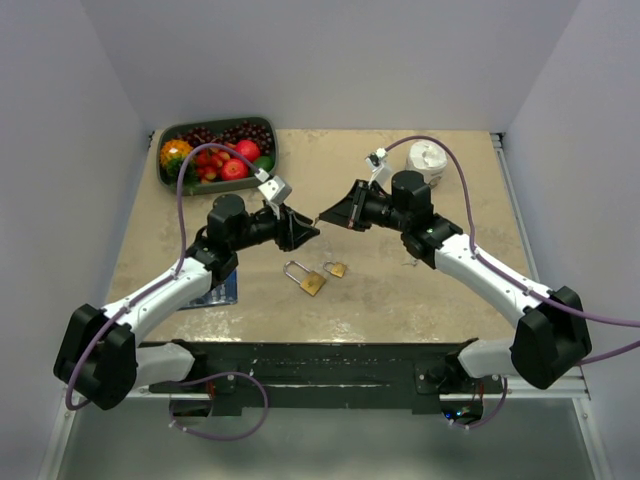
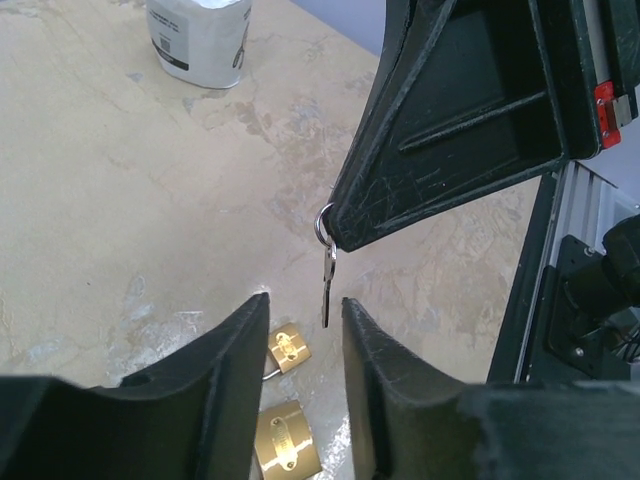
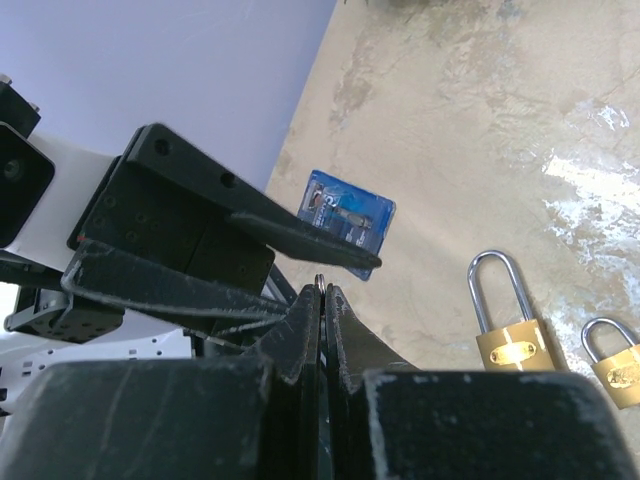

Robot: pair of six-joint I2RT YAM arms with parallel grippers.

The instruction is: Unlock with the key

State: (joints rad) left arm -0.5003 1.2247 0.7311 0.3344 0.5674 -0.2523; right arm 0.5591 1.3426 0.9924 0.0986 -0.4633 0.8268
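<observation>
Key (image 2: 327, 285) hangs above mid-table, clamped by its ring in the right gripper (image 1: 322, 217). The left gripper (image 2: 305, 300) jaws stand apart on either side of its tip. Two padlocks (image 1: 306, 279) (image 1: 336, 268) lie just nearer. Far left, one tray (image 1: 266, 162) holds fruit (image 1: 234, 168).

We see the key (image 2: 327, 272), small, thin and silvery, hanging upright with its blade pointing down from the tip of the right gripper (image 2: 336, 228), whose closed fingers pinch its ring end. The blade's lower end dips between the parted fingertips of the left gripper (image 2: 305, 312), apparently touching neither.
</observation>
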